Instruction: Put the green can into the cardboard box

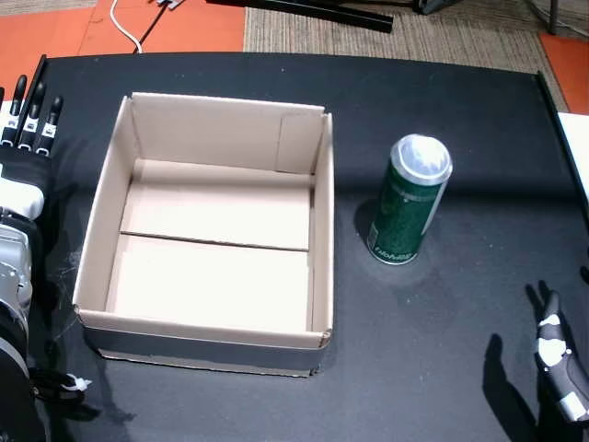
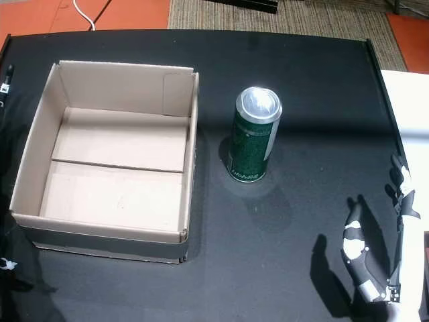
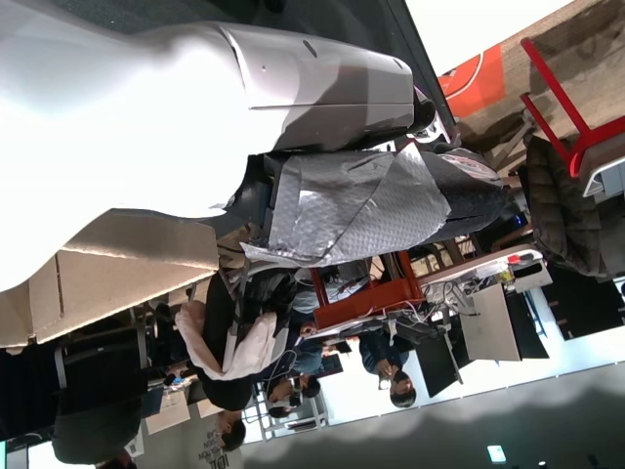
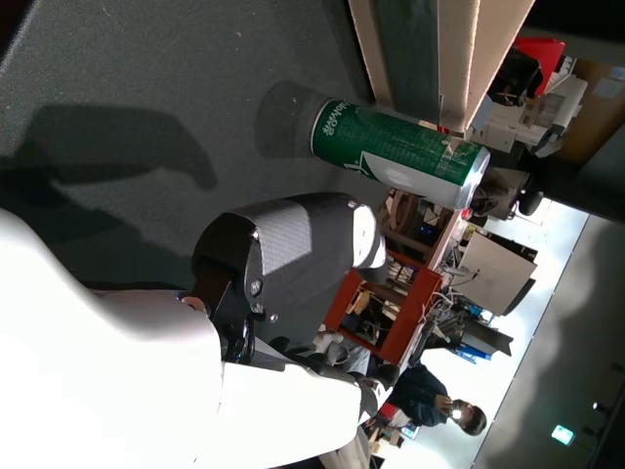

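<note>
The green can (image 1: 409,204) (image 2: 253,146) stands upright on the black table, a short gap to the right of the open, empty cardboard box (image 1: 212,129) (image 2: 114,87). My right hand (image 1: 558,357) (image 2: 365,263) is open near the table's front right corner, well short of the can and holding nothing. Its wrist view shows the can (image 4: 400,151) beyond the thumb (image 4: 293,234), with the box wall (image 4: 459,59) behind. My left hand (image 1: 26,120) lies open with straight fingers just left of the box; the left wrist view shows its casing (image 3: 195,107) and the cardboard wall (image 3: 117,274).
The black table (image 1: 460,110) ends at a raised lip on the right, where a white surface (image 2: 402,121) adjoins it. Orange floor, a mat and a white cable (image 1: 124,28) lie beyond the far edge. People and desks (image 3: 391,371) show in the wrist views' background.
</note>
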Available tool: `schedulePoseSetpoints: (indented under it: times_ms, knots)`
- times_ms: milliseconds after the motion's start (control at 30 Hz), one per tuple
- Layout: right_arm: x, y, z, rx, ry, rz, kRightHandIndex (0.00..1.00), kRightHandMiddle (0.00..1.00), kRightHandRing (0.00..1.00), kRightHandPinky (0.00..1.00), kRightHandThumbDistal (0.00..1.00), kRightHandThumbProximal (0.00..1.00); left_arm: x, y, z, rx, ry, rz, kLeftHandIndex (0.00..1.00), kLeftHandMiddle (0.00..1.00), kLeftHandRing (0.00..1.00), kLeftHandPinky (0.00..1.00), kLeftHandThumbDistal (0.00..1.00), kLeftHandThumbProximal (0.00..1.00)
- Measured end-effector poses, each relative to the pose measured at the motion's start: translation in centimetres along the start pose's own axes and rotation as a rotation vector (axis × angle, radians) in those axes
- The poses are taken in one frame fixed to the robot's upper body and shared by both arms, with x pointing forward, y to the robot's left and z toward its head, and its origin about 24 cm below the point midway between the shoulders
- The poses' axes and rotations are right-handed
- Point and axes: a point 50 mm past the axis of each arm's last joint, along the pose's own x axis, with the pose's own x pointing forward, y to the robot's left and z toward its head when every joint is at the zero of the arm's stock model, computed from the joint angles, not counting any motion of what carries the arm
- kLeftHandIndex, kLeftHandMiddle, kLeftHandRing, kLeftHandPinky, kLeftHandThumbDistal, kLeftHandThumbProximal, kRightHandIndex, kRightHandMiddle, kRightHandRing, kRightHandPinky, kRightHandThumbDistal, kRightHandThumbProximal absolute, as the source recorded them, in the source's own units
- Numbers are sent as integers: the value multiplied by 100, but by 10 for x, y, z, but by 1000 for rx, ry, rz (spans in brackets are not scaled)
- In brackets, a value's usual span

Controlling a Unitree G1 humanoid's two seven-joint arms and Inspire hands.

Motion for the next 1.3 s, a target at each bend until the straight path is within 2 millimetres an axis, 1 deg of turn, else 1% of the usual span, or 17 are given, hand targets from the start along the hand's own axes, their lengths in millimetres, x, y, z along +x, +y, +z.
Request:
schedulePoseSetpoints:
  times_ms: [100, 200, 400, 433, 500, 533, 600, 633, 667, 733, 800, 933, 1000, 1033, 1200, 1267, 1300]
  knots:
    - [0, 0, -1, -3, 8, 1, 93, 99, 100, 100, 43, 26, 0, 0, 0, 2, 1, 0, 66, 61, 67, 89, 0, 98]
    - [0, 1, -1, -7, 6, 8, 93, 100, 100, 100, 41, 27, 0, 0, 0, 2, 1, 4, 64, 62, 68, 90, 0, 98]
    - [2, 1, 1, -9, -2, 15, 91, 100, 100, 100, 42, 29, 0, 0, 0, 2, 1, 9, 63, 60, 67, 89, 0, 96]
    - [2, 1, 1, -10, -1, 16, 91, 100, 100, 100, 43, 33, 0, 0, 0, 2, 1, 9, 64, 60, 67, 89, 0, 95]
    - [3, 2, 0, -15, 3, 33, 95, 100, 100, 100, 39, 34, 0, 0, 0, 2, 1, 9, 63, 60, 67, 89, 0, 96]
    - [4, 2, 0, -16, 6, 50, 96, 100, 100, 100, 39, 34, 0, 0, 0, 2, 1, 8, 65, 61, 68, 90, 0, 97]
    - [6, 3, 0, -20, 9, 107, 97, 100, 100, 100, 47, 35, 0, 0, 0, 2, 1, -2, 66, 63, 68, 90, 0, 97]
    - [9, 3, 1, -27, 11, 146, 97, 100, 100, 100, 48, 32, 0, 0, 0, 2, 1, -4, 66, 63, 69, 90, 0, 96]
    - [12, 3, 1, -37, 11, 183, 97, 100, 100, 100, 50, 23, 0, 0, 0, 2, 1, -5, 66, 63, 69, 90, 0, 96]
    - [24, 1, 3, -82, 9, 266, 100, 100, 100, 100, 60, 24, 0, 0, 0, 2, 1, -6, 65, 62, 69, 90, 0, 95]
    - [39, -4, 8, -144, -12, 326, 100, 100, 100, 100, 70, 33, 0, 0, 0, 3, 2, -3, 66, 64, 70, 90, 0, 96]
    - [70, -4, 21, -185, -66, 393, 100, 100, 100, 100, 78, 41, 0, 0, 0, 3, 2, 3, 66, 63, 70, 90, 0, 97]
    - [81, -2, 26, -165, -70, 412, 100, 100, 100, 100, 90, 46, 0, 0, -1, 3, 3, 3, 62, 60, 68, 88, 0, 96]
    - [87, -2, 27, -154, -64, 422, 100, 100, 100, 100, 94, 47, 0, 0, -1, 2, 2, 3, 62, 60, 68, 88, 0, 95]
    - [114, 1, 40, -121, -104, 447, 100, 100, 100, 100, 88, 53, 0, 0, -1, 2, 3, 7, 59, 57, 66, 87, 0, 93]
    - [122, 1, 43, -105, -106, 444, 100, 100, 100, 100, 93, 54, 0, 0, -1, 2, 3, 8, 60, 58, 66, 87, 0, 94]
    - [125, 1, 43, -100, -101, 446, 100, 100, 100, 100, 99, 53, 0, 0, -1, 2, 3, 7, 60, 59, 67, 87, 0, 94]
